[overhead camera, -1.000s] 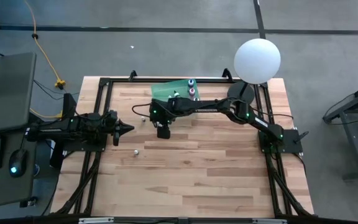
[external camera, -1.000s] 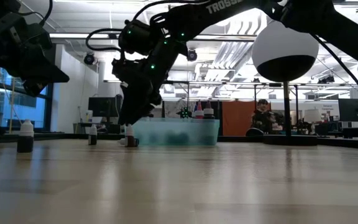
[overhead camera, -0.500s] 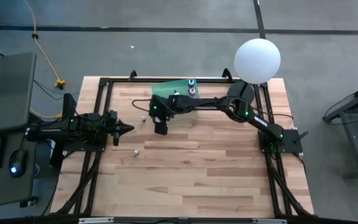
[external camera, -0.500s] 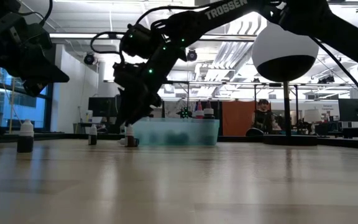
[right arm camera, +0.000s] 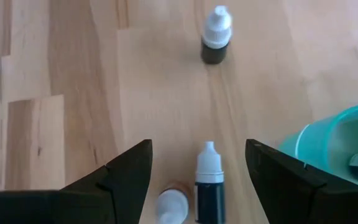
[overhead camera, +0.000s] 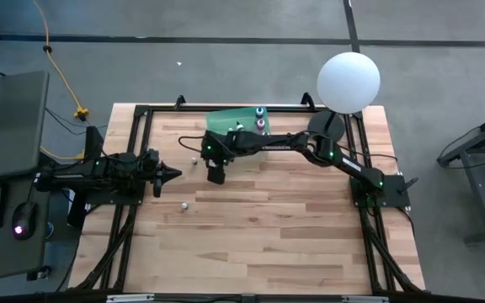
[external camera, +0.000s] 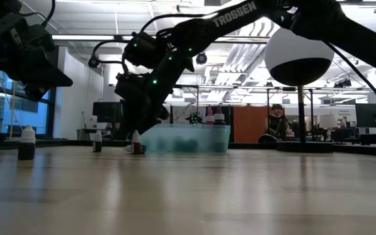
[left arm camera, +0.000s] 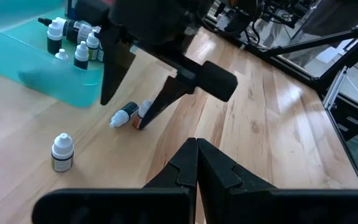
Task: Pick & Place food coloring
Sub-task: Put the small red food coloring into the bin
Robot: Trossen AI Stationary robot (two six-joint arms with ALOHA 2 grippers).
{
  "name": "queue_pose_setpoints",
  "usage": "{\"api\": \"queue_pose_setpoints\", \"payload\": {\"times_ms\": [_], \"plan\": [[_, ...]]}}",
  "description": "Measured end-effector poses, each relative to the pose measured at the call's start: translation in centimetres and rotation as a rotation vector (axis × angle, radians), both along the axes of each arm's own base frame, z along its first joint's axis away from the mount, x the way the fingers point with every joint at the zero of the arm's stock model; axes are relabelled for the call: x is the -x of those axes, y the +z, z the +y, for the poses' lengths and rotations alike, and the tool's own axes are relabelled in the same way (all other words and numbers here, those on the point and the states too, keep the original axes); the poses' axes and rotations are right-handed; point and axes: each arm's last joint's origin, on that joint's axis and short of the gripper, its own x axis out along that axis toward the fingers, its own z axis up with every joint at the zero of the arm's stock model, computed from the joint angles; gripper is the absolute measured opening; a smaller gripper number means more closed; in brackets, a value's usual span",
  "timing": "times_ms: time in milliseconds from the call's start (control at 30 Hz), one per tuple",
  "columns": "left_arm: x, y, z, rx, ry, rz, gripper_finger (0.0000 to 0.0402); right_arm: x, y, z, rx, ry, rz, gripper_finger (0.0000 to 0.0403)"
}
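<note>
Two small food coloring bottles lie side by side on the wood: a dark one (right arm camera: 209, 183) with a white cap and an orange-brown one (right arm camera: 169, 202). My right gripper (right arm camera: 197, 146) hangs open just above them, slanting down, one finger on either side, touching neither; from the left wrist it shows by the pair (left arm camera: 132, 115). Another bottle (right arm camera: 216, 42) stands upright beyond them. One more (overhead camera: 183, 204) stands toward the near left. The green tray (overhead camera: 238, 122) at the far edge holds several bottles (left arm camera: 73, 40). My left gripper (overhead camera: 173, 174) waits shut at the left.
A white globe lamp (overhead camera: 349, 82) stands at the table's far right corner. The black frame (overhead camera: 141, 114) runs around the tabletop. Bare wood lies across the near half of the table. A person (external camera: 276, 124) sits in the room beyond.
My right gripper has sunk and gone a little toward the table's left, closer over the two lying bottles, with its fingers still open. The bottles have not moved.
</note>
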Motion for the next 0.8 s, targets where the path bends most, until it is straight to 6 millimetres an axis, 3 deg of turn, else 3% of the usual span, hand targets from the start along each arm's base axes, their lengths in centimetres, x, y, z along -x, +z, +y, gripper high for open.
{"api": "queue_pose_setpoints", "payload": {"times_ms": [267, 800], "plan": [[0.0, 0.0, 0.0, 0.0, -0.001, -0.001, 0.0, 0.3, -0.1, -1.2, 0.003, -0.032, 0.013, 0.0249], [0.0, 0.0, 0.0, 0.0, -0.001, -0.001, 0.0, 0.5, -0.2, -1.1, -0.042, -0.05, 0.04, 0.0249]]}}
